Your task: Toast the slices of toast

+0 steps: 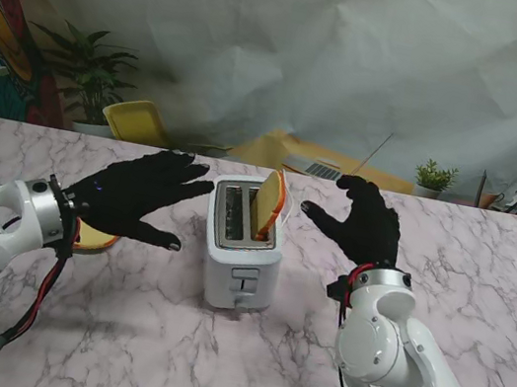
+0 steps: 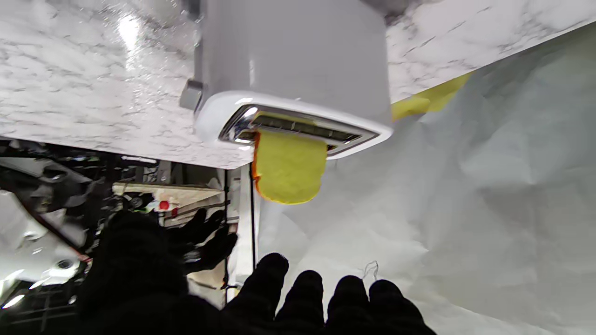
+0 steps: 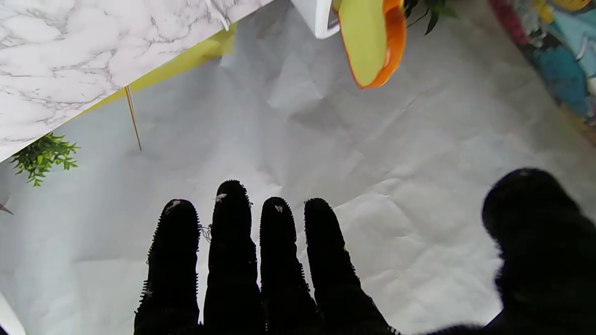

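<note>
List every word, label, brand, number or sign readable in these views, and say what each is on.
None can be read.
The white toaster shows no brand or markings on its body or lever.
The toast slice is plain.
The colourful mural on the left wall shows shapes only, no legible letters.

The toaster (image 1: pixel 243 241) is standing at the centre of the frame on the table (image 1: pixel 144 334), and a toast slice (image 1: pixel 268 204) is sticking up out of its right slot, leaning right. The left hand (image 1: pixel 133 194) is hovering just left of the toaster — a plate (image 1: pixel 95 241) is lying partly under it. The right hand (image 1: pixel 362 222) is hovering just right of the slice, apart from it. Two plants (image 1: pixel 89 63) (image 1: pixel 434 176) are sitting behind the table — upper left and upper right.
</note>
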`<state>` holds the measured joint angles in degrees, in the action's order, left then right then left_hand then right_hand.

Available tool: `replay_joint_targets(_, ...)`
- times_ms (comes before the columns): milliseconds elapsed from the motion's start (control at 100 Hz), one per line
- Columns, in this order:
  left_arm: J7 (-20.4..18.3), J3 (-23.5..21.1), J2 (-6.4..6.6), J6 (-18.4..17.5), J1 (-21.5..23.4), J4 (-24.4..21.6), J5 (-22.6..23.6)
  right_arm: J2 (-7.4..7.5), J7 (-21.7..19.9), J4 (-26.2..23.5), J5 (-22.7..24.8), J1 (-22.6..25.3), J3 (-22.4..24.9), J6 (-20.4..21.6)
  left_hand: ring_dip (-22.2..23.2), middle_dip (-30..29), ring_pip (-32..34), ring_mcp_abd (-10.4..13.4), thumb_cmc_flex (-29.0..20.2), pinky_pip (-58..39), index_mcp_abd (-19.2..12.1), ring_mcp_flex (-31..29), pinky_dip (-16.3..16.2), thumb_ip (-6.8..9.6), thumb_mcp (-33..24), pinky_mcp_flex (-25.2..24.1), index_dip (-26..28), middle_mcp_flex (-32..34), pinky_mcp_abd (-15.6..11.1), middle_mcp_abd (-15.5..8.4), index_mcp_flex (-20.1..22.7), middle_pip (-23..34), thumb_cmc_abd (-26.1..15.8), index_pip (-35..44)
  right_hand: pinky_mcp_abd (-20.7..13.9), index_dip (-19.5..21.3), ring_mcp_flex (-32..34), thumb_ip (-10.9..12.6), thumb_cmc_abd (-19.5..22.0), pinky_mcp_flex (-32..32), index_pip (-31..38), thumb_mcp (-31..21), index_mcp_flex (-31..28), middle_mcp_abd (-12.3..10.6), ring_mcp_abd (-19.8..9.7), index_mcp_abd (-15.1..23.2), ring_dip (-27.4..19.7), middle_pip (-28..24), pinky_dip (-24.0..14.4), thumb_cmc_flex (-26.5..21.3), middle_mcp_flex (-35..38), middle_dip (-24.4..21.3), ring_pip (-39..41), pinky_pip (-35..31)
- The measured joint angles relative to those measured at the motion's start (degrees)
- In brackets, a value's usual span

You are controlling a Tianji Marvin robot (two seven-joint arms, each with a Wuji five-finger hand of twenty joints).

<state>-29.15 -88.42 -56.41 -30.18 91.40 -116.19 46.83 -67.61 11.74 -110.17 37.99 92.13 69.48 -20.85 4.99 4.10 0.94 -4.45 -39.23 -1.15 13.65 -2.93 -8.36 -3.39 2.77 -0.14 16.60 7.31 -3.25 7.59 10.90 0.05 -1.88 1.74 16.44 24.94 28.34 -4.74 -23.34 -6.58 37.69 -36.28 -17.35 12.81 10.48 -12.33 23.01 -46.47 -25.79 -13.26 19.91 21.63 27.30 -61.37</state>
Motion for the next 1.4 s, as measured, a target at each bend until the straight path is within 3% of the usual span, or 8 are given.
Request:
replay_joint_targets(90,0.25,-1.44,-0.22,1.35,1.84,-0.37,2.63,1.02,-2.18,-2.56,0.27,3.03,2.05,2.57,0.00,0.00,0.00,-0.67,-0.02,0.00,0.44,0.00,-0.03,0.00,-0.08,-0.04,0.00,0.00,0.56,0.78,-0.03,0.00,0.03,-0.06,-0.26,-0.54,-0.67,0.01,0.61,0.60,-2.81,0.88,-1.27,-0.70,-0.51,0.13,-1.20,1.59,0.61,-0.01,0.00,-0.32,-1.49,1.54)
replay_joint_targets(240,2.47,-1.91,-0.37,2.39,3.08,1.12,5.87,1.81,-2.34,-4.95,0.73,6.98,3.82,5.76,0.00,0.00,0.00,-1.43,0.01,0.00,2.31,0.00,-0.43,0.00,0.19,-0.07,0.00,0.00,1.27,2.21,-0.55,-0.42,0.65,-0.67,-0.70,-0.58,-0.69,0.01,1.21,0.63,-4.32,1.49,-2.68,-1.22,-0.59,0.64,-1.95,2.44,0.66,-0.03,0.23,-0.83,-2.80,2.01)
replay_joint_targets(410,4.15,-2.25,-0.60,2.42,3.63,5.38,10.43,2.54,-5.00,-7.97,5.68,11.47,6.77,10.67,0.99,-0.24,0.00,-2.14,0.02,0.00,3.70,0.00,-0.74,0.00,0.31,-0.08,-0.93,-0.01,1.96,3.51,-1.52,-0.74,1.39,-1.32,-0.71,-0.58,-0.69,0.01,1.31,0.63,-5.05,2.28,-2.92,-1.30,-0.59,0.66,-1.96,3.00,0.68,-0.03,0.92,-0.84,-2.80,2.35)
replay_joint_targets(640,3.43,-3.86,-0.61,3.33,5.11,8.86,15.42,3.53,-8.66,-9.88,5.50,13.67,9.40,15.75,3.09,-1.73,0.70,-3.61,0.05,0.00,5.13,0.00,-0.77,0.00,0.26,0.76,-3.70,-0.03,3.24,5.42,-1.53,-0.77,3.16,-1.40,-0.90,-0.58,-0.69,0.01,2.60,0.66,-9.21,3.85,-3.46,-1.47,-1.30,0.71,-2.86,5.08,1.38,-0.67,0.92,-1.47,-4.39,3.74)
replay_joint_targets(750,3.06,-4.10,-0.51,6.17,5.46,10.65,17.33,4.01,-12.09,-10.22,4.89,13.79,10.58,18.58,3.71,-1.73,1.17,-4.17,0.04,0.00,6.09,0.00,-0.77,0.00,0.26,1.14,-3.85,-0.03,3.56,6.29,-1.53,-0.77,3.62,-1.40,-1.83,-0.58,-0.78,0.01,3.66,1.25,-10.88,4.52,-3.47,-2.14,-1.77,0.77,-3.84,6.75,2.04,-0.65,0.92,-2.08,-5.70,4.89)
replay_joint_targets(1010,11.31,-1.35,-0.41,11.99,4.76,19.02,22.42,5.00,-15.08,-10.42,4.15,13.39,10.66,19.67,4.95,-0.66,3.15,-5.71,-0.93,0.00,7.59,-0.03,-0.77,0.00,-0.11,2.97,-6.11,-0.04,4.90,7.80,-1.54,-0.77,3.64,-1.91,-2.15,-0.58,-0.79,0.02,4.69,1.35,-12.26,5.30,-3.49,-2.76,-1.92,1.43,-3.94,7.06,2.54,-0.65,0.93,-2.11,-7.07,5.52)
replay_joint_targets(1270,11.06,0.10,-0.47,13.23,4.04,22.56,24.20,5.15,-15.77,-10.06,3.30,12.46,9.80,19.37,5.16,4.80,5.48,-5.76,-1.75,0.00,7.68,-0.73,-0.78,0.00,-0.45,4.72,-5.81,-0.04,4.95,7.91,-1.54,-0.76,4.34,-1.92,-2.15,-0.58,-0.79,0.02,6.63,1.35,-12.97,6.79,-3.50,-2.78,-1.94,1.43,-4.39,7.66,2.56,-0.65,1.62,-2.19,-7.07,5.60)
replay_joint_targets(1400,10.56,-0.03,-0.47,14.28,4.26,23.14,25.09,5.19,-16.39,-9.71,2.63,12.01,9.49,19.23,5.86,5.91,6.80,-5.78,-5.14,0.00,7.85,-0.78,-0.78,0.00,-0.54,5.54,-3.99,-0.04,4.95,7.92,-1.55,-0.72,6.08,-1.89,-2.16,-0.58,-0.79,0.02,7.13,1.35,-12.99,7.23,-3.50,-2.79,-1.94,1.44,-4.41,7.67,2.56,-0.65,1.62,-2.19,-7.07,5.63)
